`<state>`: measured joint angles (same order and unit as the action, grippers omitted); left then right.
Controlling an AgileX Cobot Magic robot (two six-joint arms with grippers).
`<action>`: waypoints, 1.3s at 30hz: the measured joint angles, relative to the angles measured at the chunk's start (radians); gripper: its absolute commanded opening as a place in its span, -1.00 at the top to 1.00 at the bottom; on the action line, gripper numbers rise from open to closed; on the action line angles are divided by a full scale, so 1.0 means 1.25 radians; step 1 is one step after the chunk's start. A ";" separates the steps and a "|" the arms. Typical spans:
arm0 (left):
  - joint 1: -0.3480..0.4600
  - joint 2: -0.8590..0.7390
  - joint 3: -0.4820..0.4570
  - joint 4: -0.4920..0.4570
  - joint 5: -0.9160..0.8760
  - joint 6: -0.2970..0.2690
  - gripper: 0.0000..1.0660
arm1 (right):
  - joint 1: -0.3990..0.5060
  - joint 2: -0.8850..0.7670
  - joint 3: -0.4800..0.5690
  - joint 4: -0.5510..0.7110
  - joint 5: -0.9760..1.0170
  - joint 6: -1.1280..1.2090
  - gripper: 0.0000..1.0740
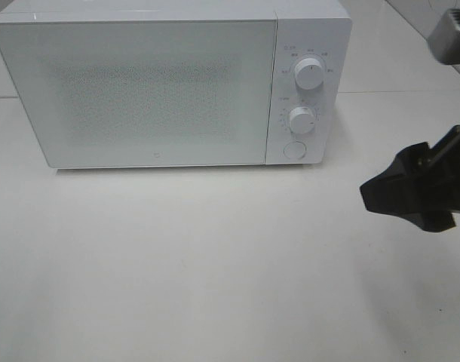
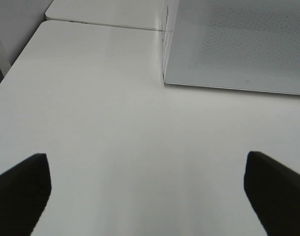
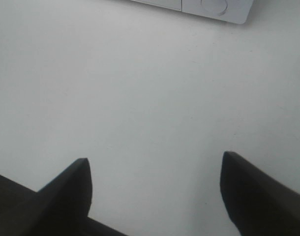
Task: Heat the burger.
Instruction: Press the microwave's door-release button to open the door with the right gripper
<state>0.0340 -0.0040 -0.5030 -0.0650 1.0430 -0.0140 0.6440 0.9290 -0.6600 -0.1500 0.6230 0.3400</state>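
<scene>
The burger is out of view in every frame. A white microwave [image 1: 170,83] stands at the back of the white table with its door shut; its front corner [image 2: 228,49] shows in the left wrist view, and its lower right corner with the round button [image 3: 214,6] in the right wrist view. My right gripper [image 1: 411,192] hangs at the right edge of the exterior view, over the table to the right of the microwave's front. It is open [image 3: 155,184] with nothing between its fingers. My left gripper [image 2: 147,189] is wide open and empty over bare table left of the microwave.
On the microwave's panel sit two round knobs [image 1: 309,75] [image 1: 301,119] above a door button [image 1: 293,149]. A grey object [image 1: 450,38] shows at the top right corner. A second table surface [image 2: 101,12] adjoins behind the microwave's left side.
</scene>
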 measured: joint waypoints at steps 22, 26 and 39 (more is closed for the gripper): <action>0.000 0.000 0.000 0.000 0.000 0.000 -0.87 | -0.347 -0.416 0.105 0.036 0.160 -0.101 -0.42; 0.000 0.000 0.000 0.000 0.000 0.000 -0.87 | -0.377 -0.488 0.109 0.038 0.162 -0.106 -0.42; 0.000 0.000 0.000 0.000 0.000 0.000 -0.87 | -0.446 -0.684 0.111 0.070 0.272 -0.115 -0.42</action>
<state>0.0340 -0.0040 -0.5030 -0.0650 1.0430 -0.0140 0.0870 0.0740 -0.5210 -0.0620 0.9630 0.1960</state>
